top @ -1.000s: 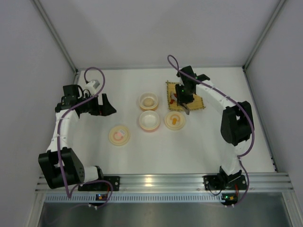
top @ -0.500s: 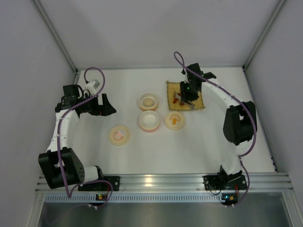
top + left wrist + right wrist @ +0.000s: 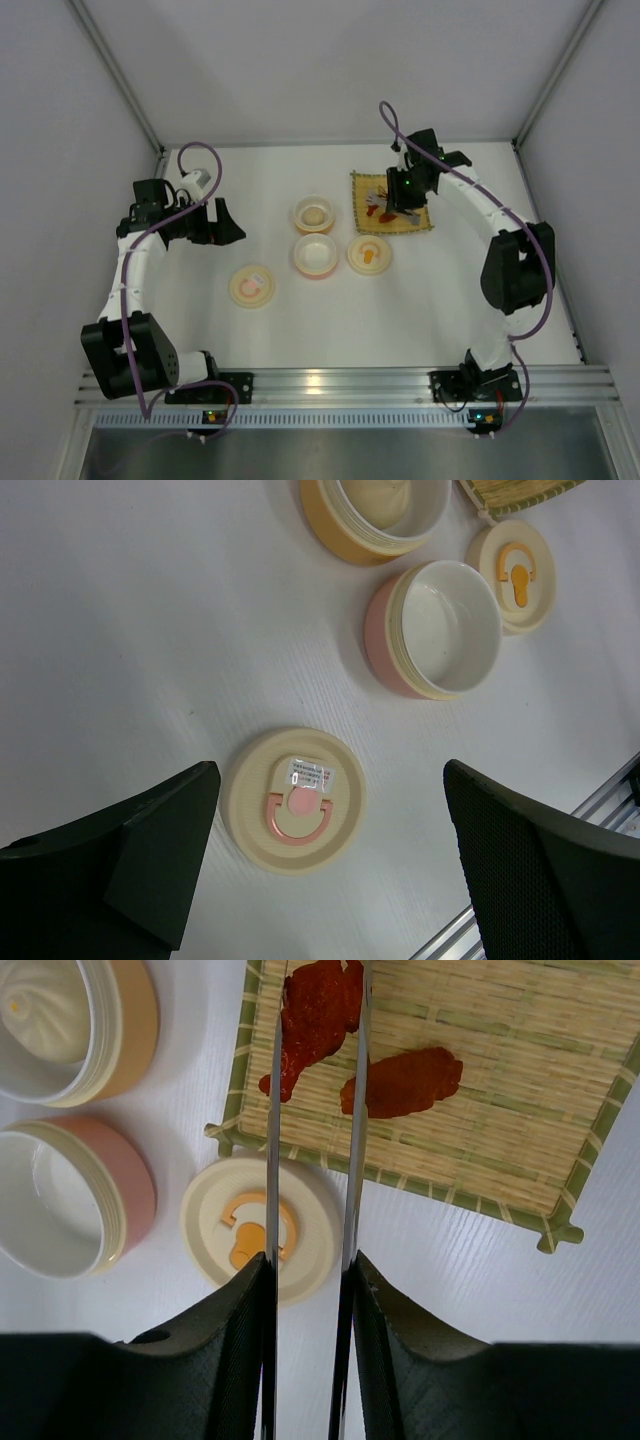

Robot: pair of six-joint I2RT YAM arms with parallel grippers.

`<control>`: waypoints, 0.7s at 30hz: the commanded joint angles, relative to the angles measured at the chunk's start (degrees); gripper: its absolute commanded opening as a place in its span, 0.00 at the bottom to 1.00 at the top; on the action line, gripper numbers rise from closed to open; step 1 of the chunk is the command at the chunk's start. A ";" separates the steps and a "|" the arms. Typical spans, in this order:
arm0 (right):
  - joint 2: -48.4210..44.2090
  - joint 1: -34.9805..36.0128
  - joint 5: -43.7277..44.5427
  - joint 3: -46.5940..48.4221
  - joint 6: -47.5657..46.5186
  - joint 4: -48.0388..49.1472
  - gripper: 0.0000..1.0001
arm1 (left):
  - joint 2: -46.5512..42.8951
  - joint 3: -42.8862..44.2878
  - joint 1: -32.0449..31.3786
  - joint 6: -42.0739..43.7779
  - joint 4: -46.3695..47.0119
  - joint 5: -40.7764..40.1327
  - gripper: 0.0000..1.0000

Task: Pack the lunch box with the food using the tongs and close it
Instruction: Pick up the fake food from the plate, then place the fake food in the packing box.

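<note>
I see table (image 3: 440, 290) w/ mat (image 3: 480, 1130) ahead of R gripper (image 3: 306, 1272), orange-mark lid (image 3: 310, 1215) by its tips, orange bowl (image 3: 130, 1030) + pink bowl (image 3: 125, 1195) left of it, pink-mark lid (image 3: 293, 798) under L gripper (image 3: 330, 775).

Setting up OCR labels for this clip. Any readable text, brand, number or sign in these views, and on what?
Sticker on the pink-handled lid: a few printed lines, too small and blurred to read.
Orange-handled lid: no text, only the handle.
Nothing else in any view carries visible writing, so there is no legible text at all.
</note>
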 commanded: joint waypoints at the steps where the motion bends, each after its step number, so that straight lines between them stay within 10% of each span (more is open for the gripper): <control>1: -4.09 -0.71 -1.79 0.06 -1.60 3.02 0.12 | -0.38 0.43 0.40 0.21 2.49 1.49 0.99; 21: -16.48 4.03 -11.81 -5.91 -8.02 0.47 0.13 | -0.03 0.96 0.40 -1.10 2.75 2.20 0.98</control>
